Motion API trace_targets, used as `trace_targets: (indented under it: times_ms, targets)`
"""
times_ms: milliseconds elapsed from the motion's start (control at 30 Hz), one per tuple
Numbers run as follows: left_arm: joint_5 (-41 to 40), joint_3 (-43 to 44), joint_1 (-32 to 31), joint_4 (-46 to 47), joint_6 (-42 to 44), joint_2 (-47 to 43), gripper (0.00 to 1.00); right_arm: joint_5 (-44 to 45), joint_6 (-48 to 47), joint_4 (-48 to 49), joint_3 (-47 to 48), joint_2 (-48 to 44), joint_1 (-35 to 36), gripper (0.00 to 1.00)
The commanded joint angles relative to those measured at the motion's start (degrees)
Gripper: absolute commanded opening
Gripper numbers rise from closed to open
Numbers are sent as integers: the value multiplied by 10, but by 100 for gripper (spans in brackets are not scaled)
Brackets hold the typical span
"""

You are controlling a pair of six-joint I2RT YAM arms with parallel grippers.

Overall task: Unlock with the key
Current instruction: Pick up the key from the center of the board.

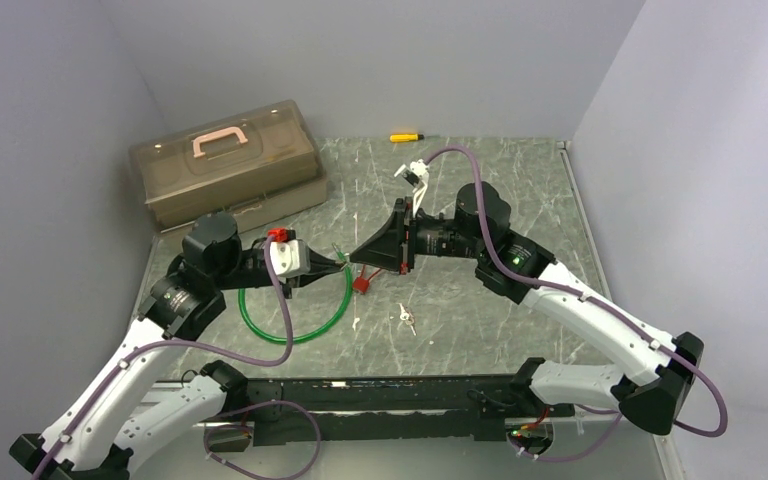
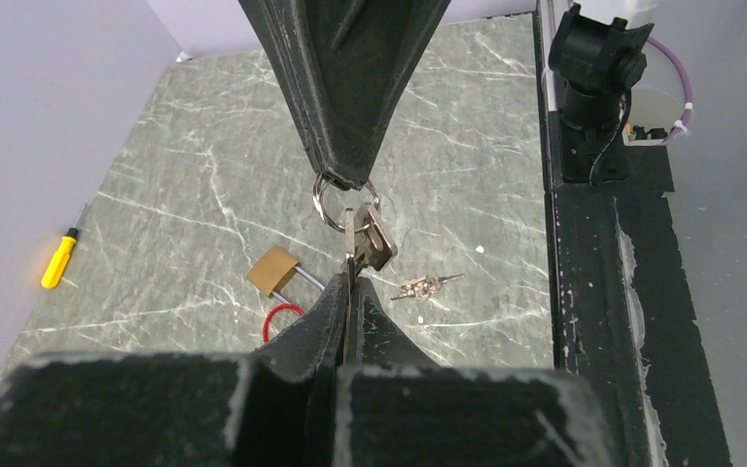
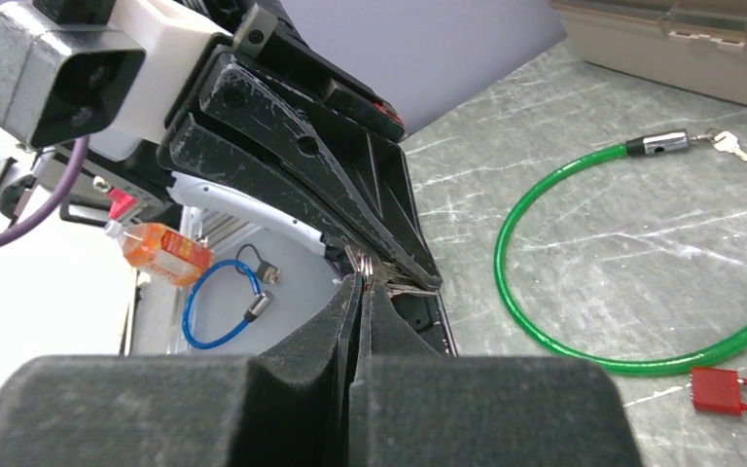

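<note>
Above the table's middle my two grippers meet tip to tip. My right gripper [image 1: 358, 257] [image 2: 342, 181] [image 3: 361, 283] is shut on a silver key ring [image 2: 331, 206]. A key [image 2: 351, 243] hangs from that ring, and my left gripper [image 1: 344, 259] [image 2: 350, 279] is shut on its blade. More keys [image 2: 377, 240] dangle beside it. On the table below lies a small brass padlock [image 2: 273, 270] with a silver shackle and a red loop [image 2: 281, 317]. A green cable lock [image 1: 295, 318] [image 3: 584, 255] lies below my left arm, with a key [image 3: 731, 146] at its metal end.
A loose key bunch [image 1: 406, 317] [image 2: 426, 286] lies on the marble top. A brown toolbox [image 1: 225, 160] stands at the back left, and a yellow screwdriver [image 1: 406, 137] [image 2: 58, 260] by the back wall. A red tag [image 3: 715, 389] [image 1: 363, 283] lies near the green cable.
</note>
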Motion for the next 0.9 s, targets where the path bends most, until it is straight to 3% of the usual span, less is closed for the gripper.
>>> trace_targets:
  times_ms: [0,433,533,667,800,867]
  targets:
    - [12,42,-2,-40,12,-11,0,39,-40,-40,-2,-19,-3,0]
    - [17,75,-2,-69,-3,-1,0,40,-60,-78,4,-20,-2,0]
    - [20,88,-2,-87,0,4,0,48,-81,-103,15,-20,-2,8]
    - [35,111,-2,-124,13,16,0,72,-126,-151,48,-18,-3,27]
    - [53,120,-2,-150,26,24,0,83,-176,-192,97,-8,-3,57]
    - [55,123,-2,-166,27,30,0,93,-201,-213,125,-3,-3,64]
